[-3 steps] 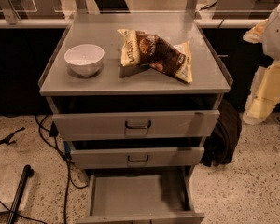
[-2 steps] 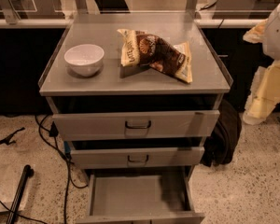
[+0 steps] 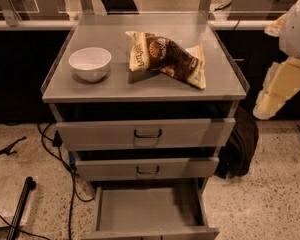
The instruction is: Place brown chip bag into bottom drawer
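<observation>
Brown chip bag (image 3: 167,59) lay crumpled on the desk (image 3: 140,86), right of centre and untouched, its cream ends pointing toward the back left and the front right. A white bowl (image 3: 90,63) sat well apart from it on the left. Below, the two upper drawers were shut, and the bottom drawer (image 3: 145,209) stood pulled out with nothing showing in its grey tray. My fingers (image 3: 280,91) hung off the desk's right side, clear of the bag and holding none of it; how wide they were spread I could not tell. I judged the task to be at its first step, the reach for the bag, with the pick not yet made. My next move called for crossing over the desk's right edge, coming down on the bag's raised dark middle and avoiding the bowl.
</observation>
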